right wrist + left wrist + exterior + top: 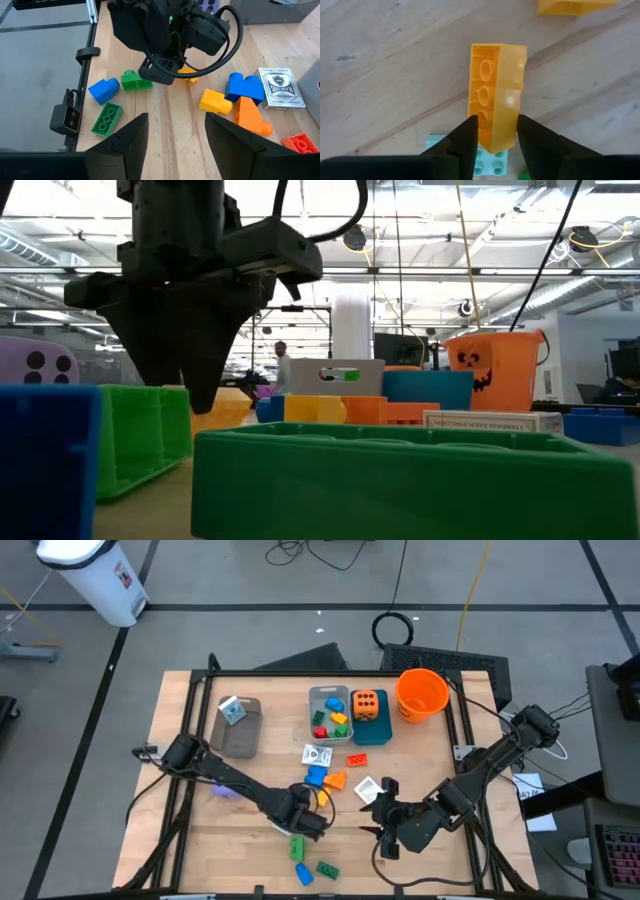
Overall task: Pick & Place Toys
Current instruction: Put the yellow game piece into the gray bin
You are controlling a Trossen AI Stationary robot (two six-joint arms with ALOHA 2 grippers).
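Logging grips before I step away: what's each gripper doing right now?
Left gripper: opening around the yellow brick, near the table's front middle.
Right gripper: open, holding nothing, waiting at the front right.

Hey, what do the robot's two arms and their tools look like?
Both arms are dark, nearly black, jointed links with black cables looped alongside. The left tool has two tapered black fingers and a cable arching over its boxy wrist. The right tool has the same flat, wedge-shaped dark fingers.

An orange bucket (421, 694) stands near the table's (180, 740) far right corner. A teal bin (371, 730) sits just beside it. A grey bin (240, 730) lies toward the far left.
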